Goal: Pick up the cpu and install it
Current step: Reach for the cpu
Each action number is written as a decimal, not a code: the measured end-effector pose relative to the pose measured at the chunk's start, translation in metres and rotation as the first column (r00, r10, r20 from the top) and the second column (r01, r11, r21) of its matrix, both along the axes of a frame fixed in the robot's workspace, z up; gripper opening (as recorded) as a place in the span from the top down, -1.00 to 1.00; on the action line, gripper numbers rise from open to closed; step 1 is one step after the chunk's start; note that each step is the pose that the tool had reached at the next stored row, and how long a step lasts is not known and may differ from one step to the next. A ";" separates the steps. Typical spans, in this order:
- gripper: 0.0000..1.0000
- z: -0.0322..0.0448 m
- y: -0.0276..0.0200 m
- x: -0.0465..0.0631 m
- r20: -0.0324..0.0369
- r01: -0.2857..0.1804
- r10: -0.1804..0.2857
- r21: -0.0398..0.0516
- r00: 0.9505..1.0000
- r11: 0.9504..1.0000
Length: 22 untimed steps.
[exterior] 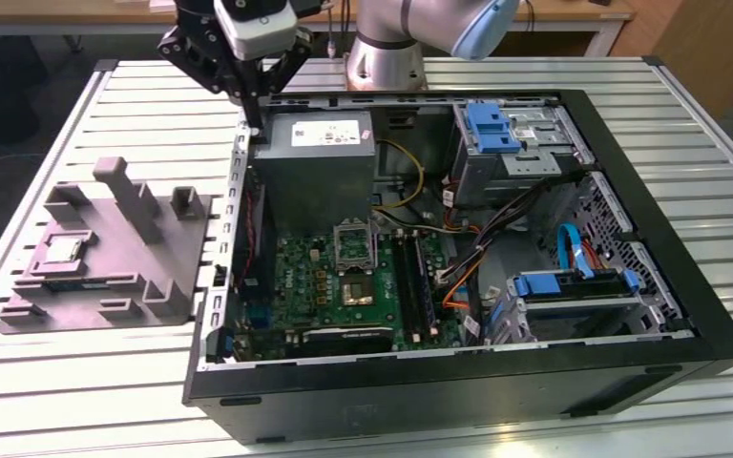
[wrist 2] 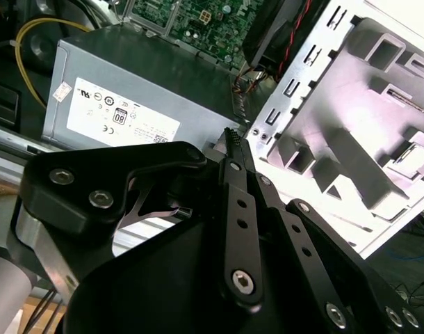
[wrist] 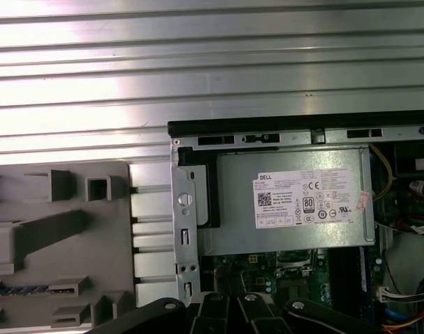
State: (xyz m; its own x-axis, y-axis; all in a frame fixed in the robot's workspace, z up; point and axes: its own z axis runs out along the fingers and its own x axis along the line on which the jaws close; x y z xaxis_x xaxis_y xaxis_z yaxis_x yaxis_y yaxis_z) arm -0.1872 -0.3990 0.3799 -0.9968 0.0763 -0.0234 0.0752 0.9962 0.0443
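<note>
The cpu [exterior: 61, 251], a small silvery square chip, lies in a pocket of the grey holder block [exterior: 112, 253] at the exterior view's left, outside the computer case. My gripper [exterior: 255, 122] hangs over the case's rear corner nearest that block, just above the grey power-supply box [exterior: 322, 162]. It is far from the chip. Its black fingers [wrist 2: 231, 139] meet at a point and hold nothing. On the green board [exterior: 328, 281] the black socket frame [exterior: 352, 237] stands with a bare square socket [exterior: 358, 289] beside it.
The open black computer case [exterior: 672, 239] lies on a slatted metal table [exterior: 87, 382]. Inside are drive cages with blue tabs [exterior: 491, 127], bundled cables [exterior: 519, 224] and a yellow wire [exterior: 405, 176]. The holder block [wrist: 52, 243] and power-supply box [wrist: 288, 202] lie below the wrist.
</note>
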 end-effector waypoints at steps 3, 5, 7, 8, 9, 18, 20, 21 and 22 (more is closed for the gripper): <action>0.79 -0.0004 0.0000 -0.001 0.000 0.000 0.000 0.000 1.000 1.000; 0.79 -0.0007 0.0000 -0.001 0.000 0.000 0.000 0.000 1.000 1.000; 0.79 -0.0010 0.0000 -0.001 0.000 0.000 0.000 0.000 1.000 1.000; 0.79 -0.0012 0.0000 -0.002 0.000 0.000 0.000 0.000 1.000 1.000; 0.79 -0.0013 0.0000 -0.002 0.000 0.000 0.000 0.000 1.000 1.000; 0.79 -0.0023 0.0000 -0.005 0.000 0.000 0.000 0.000 1.000 1.000; 0.79 -0.0026 0.0000 -0.005 0.000 0.000 0.000 0.000 1.000 1.000; 0.79 -0.0027 0.0000 -0.005 0.000 0.000 0.000 0.000 1.000 1.000; 0.79 -0.0028 0.0000 -0.006 0.000 0.000 0.000 0.000 1.000 1.000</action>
